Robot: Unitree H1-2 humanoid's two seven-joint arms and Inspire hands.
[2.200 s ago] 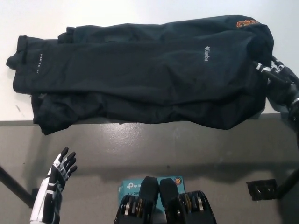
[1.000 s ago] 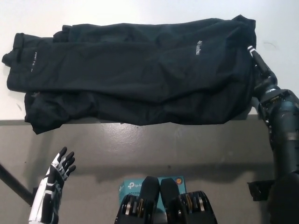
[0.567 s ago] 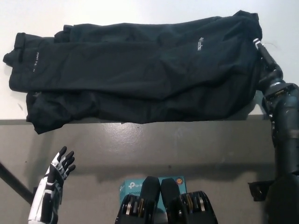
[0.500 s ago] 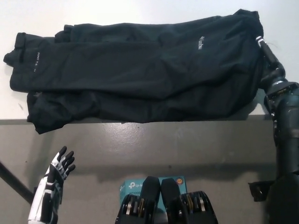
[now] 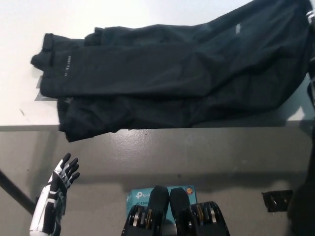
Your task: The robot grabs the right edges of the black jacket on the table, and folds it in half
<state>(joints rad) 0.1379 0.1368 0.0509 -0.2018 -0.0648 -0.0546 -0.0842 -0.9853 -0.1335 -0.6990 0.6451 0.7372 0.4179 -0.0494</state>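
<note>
You are at the lifting stage of the fold, by the look of it: the black jacket point(image 5: 172, 78) lies spread across the white surface point(image 5: 29, 24), its near hem drooping over the front edge, and its right end rises toward the top right corner of the head view. The right robot hand is out of frame there; only a sliver of dark arm point(image 5: 311, 93) shows at the right edge, so you cannot tell whether it has the cloth pinched. The next move calls for carrying that right edge over to the left end, where the cuff point(image 5: 47, 49) sits, and laying it down square. Watch the overhanging hem, which could drag or slip off. The left robot hand point(image 5: 64, 174) hangs low beside the surface, fingers spread and empty. A teal box point(image 5: 140, 196) sits on the floor below, well clear.
</note>
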